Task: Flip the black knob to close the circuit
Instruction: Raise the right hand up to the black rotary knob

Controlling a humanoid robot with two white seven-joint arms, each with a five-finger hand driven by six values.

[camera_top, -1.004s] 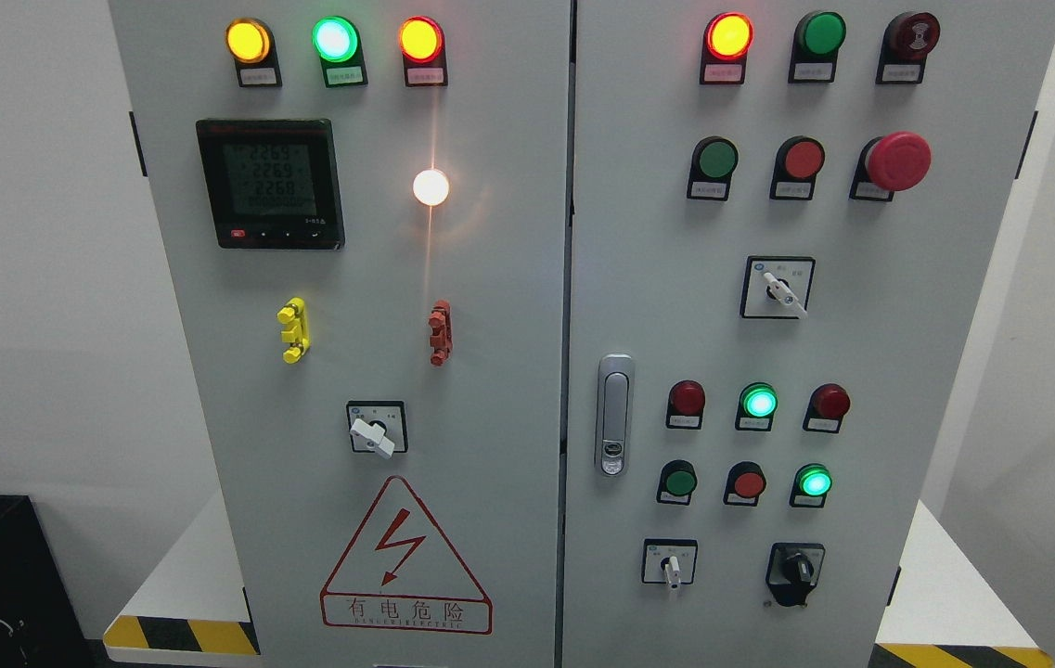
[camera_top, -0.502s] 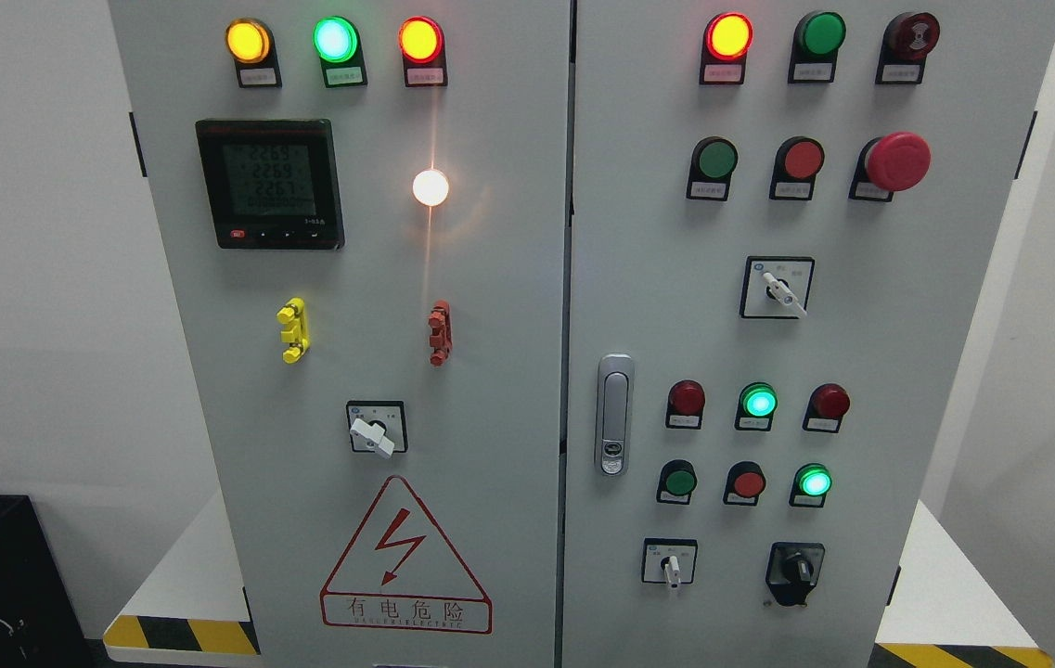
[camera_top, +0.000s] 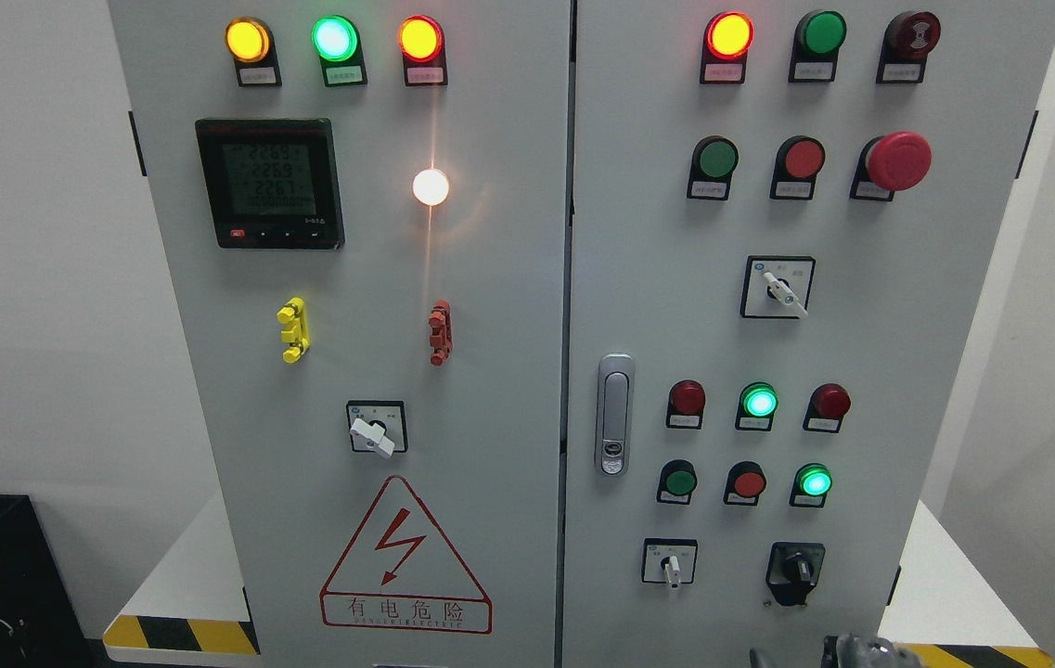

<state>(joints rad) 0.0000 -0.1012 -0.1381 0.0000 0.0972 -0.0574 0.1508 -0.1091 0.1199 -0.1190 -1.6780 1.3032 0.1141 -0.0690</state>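
The grey electrical cabinet [camera_top: 508, 306] filled the head view, its two doors meeting at a vertical seam near the middle. The black knob [camera_top: 796, 568] sat low on the right door, at about 5 o'clock from the picture's centre, on a black square plate, its grip pointing roughly straight up and down. Nothing touched it.

At 6 o'clock from the knob, at the very bottom edge, a small part of the right hand [camera_top: 866, 651] showed as dark metallic shapes. Too little of it was in view to tell whether the fingers were spread or curled. It was near the knob but apart from it. The left arm did not show.

At 9 o'clock from the knob was a white selector switch [camera_top: 670, 563], and at 12 o'clock a lit green lamp [camera_top: 814, 482]. Higher on the same door were another white-handled selector [camera_top: 779, 289] and a red mushroom button [camera_top: 898, 160] at about 1 o'clock from it. The silver door latch [camera_top: 614, 414] lay beside the seam.

On the left door, a digital meter [camera_top: 269, 183] showed green digits at 10 o'clock from centre, with a bright white lamp [camera_top: 431, 186] at its 3 o'clock. A red triangular warning sign [camera_top: 406, 558] sat at the door's bottom.
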